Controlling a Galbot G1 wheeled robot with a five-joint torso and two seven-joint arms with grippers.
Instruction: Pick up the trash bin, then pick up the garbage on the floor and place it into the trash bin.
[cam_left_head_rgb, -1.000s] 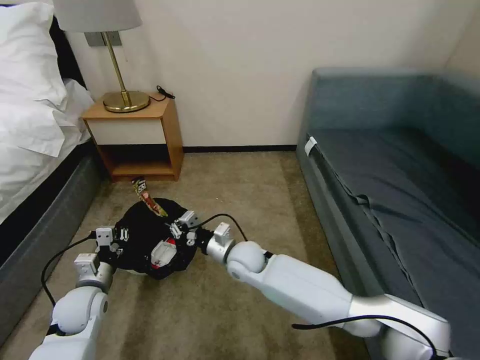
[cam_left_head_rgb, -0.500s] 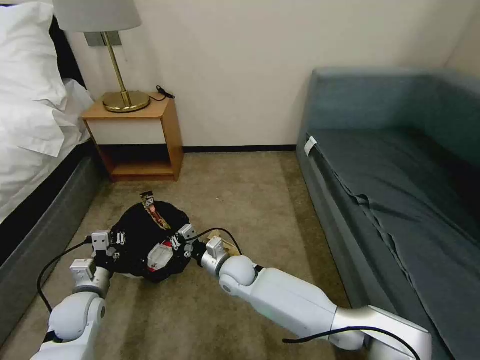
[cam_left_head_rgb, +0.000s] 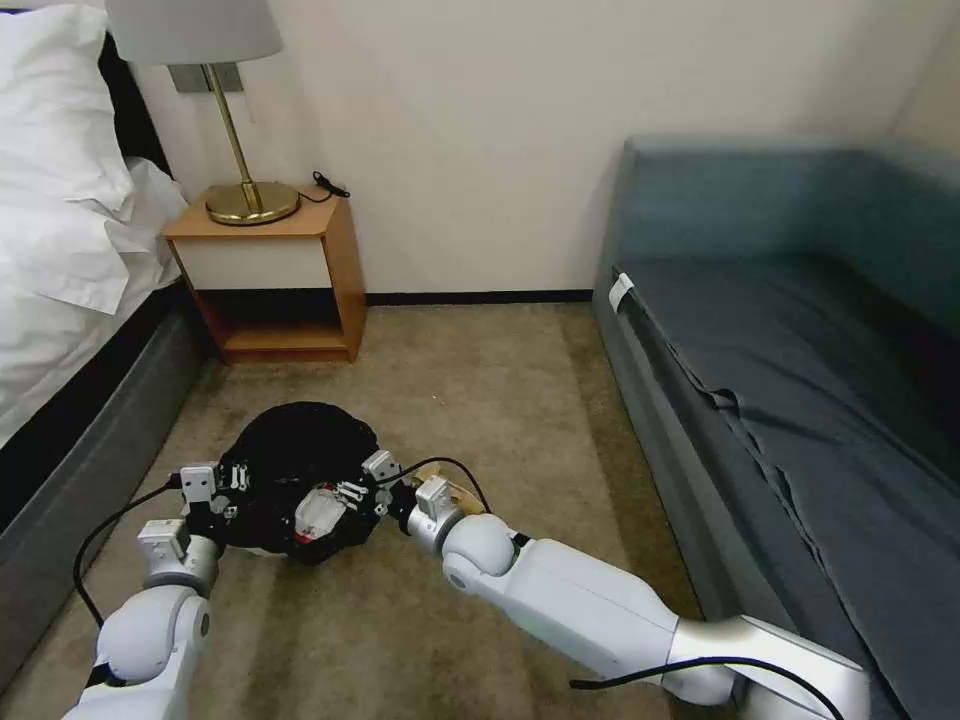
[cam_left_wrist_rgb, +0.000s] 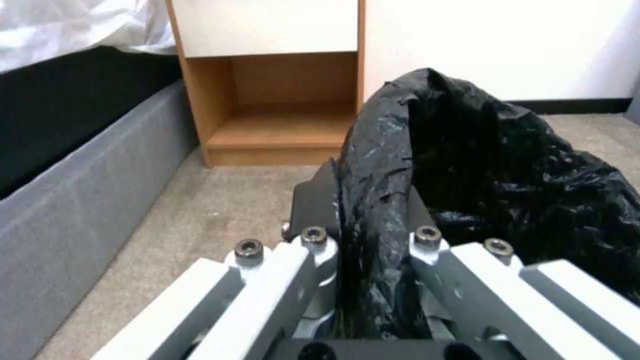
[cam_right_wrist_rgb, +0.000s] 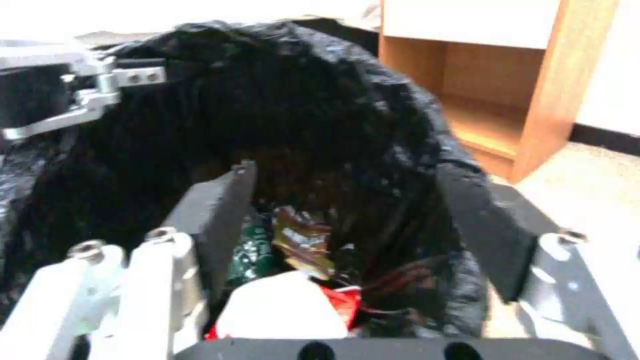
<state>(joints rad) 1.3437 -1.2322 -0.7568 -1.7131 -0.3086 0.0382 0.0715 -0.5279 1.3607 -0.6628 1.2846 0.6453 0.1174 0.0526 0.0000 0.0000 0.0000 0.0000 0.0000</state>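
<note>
1. Trash bin (cam_left_head_rgb: 290, 455): round, lined with a crinkly black bag; sits on the carpet in front of the wooden nightstand (cam_left_head_rgb: 275, 275), between the two arms.
2. Left gripper (cam_left_head_rgb: 222, 490): on the side of the trash bin nearest the bed (cam_left_head_rgb: 60, 300). In the left wrist view its fingers (cam_left_wrist_rgb: 313, 200) are clenched on a fold of the black bag at the bin's rim (cam_left_wrist_rgb: 387, 165).
3. Right gripper (cam_left_head_rgb: 350, 490): at the bin's near rim, on the side toward the sofa (cam_left_head_rgb: 800, 350). In the right wrist view the jaws are spread wide, holding nothing, over the bin's mouth.
4. Garbage (cam_right_wrist_rgb: 300, 245): inside the trash bin, below the right gripper. A brown-gold wrapper, a green-labelled item (cam_right_wrist_rgb: 250, 252) and a red-and-white wrapper (cam_right_wrist_rgb: 333, 300) lie together.
</note>
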